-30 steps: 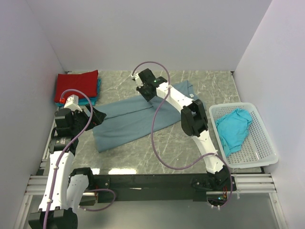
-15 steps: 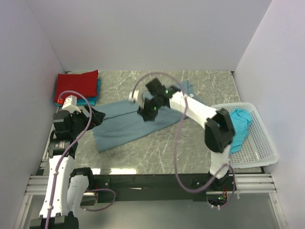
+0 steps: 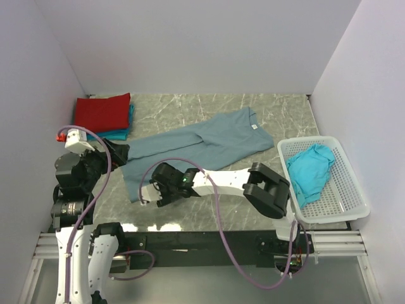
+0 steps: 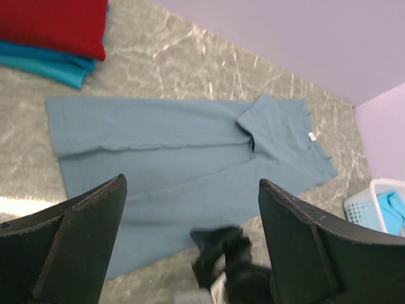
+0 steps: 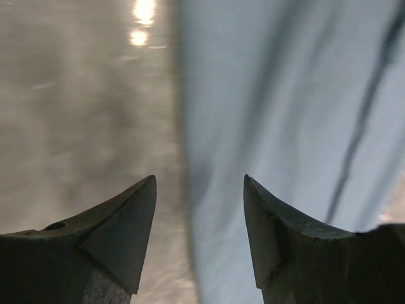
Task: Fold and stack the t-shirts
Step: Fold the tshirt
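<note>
A slate-blue t-shirt (image 3: 202,149) lies folded lengthwise across the table, its white neck label (image 3: 255,126) at the far right. My right gripper (image 3: 150,192) hangs low over the shirt's near-left hem. It is open, and in the right wrist view its fingers (image 5: 136,215) straddle the cloth edge (image 5: 190,158) with nothing held. My left gripper (image 3: 121,152) is open and empty, raised left of the shirt (image 4: 183,152). A folded red t-shirt (image 3: 101,111) rests on a folded teal t-shirt (image 3: 119,133) at the far left. Another turquoise t-shirt (image 3: 310,170) lies crumpled in the basket.
A white perforated basket (image 3: 345,190) stands at the table's right edge. Purple walls close in the left, back and right sides. The right arm's elbow (image 3: 266,187) stretches across the near middle. In the left wrist view the right gripper (image 4: 221,253) shows as a dark blur.
The right arm swung from the far middle of the blue shirt down to its near-left hem, and its jaws opened. The left arm drew back a little to the left.
</note>
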`<state>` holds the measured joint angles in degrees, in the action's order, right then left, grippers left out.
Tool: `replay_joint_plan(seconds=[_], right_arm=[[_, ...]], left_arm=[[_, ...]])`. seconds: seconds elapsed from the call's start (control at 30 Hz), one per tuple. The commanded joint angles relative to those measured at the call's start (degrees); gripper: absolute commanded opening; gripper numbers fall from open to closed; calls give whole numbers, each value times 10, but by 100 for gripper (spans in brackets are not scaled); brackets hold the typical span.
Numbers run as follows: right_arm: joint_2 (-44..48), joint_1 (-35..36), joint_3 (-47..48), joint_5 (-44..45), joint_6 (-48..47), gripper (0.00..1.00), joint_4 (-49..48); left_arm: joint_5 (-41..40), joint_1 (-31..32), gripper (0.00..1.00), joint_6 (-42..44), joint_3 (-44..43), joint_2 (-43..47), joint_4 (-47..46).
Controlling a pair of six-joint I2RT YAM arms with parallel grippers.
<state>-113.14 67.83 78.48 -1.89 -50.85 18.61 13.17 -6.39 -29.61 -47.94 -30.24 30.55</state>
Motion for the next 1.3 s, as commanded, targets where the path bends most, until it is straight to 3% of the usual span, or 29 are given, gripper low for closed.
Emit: replay_joint_plan(seconds=[0.0, 0.47, 0.77, 0.87, 1.07, 1.27], right_arm=[[-20, -7, 31, 85, 4, 63, -60], [-35, -8, 4, 62, 12, 53, -67], [-63, -9, 24, 22, 3, 45, -22], [-79, -14, 43, 21, 5, 36, -1], [-74, -20, 43, -7, 13, 0, 19], [-14, -21, -4, -68, -1, 0, 33]], left_arm=[[8, 2, 90, -9, -17, -2, 28], [26, 2, 90, -9, -20, -3, 27], [37, 2, 90, -12, -20, -8, 26], [42, 2, 90, -14, -17, -10, 25], [48, 2, 90, -14, -14, -11, 22], [60, 2, 90, -12, -16, -18, 8]])
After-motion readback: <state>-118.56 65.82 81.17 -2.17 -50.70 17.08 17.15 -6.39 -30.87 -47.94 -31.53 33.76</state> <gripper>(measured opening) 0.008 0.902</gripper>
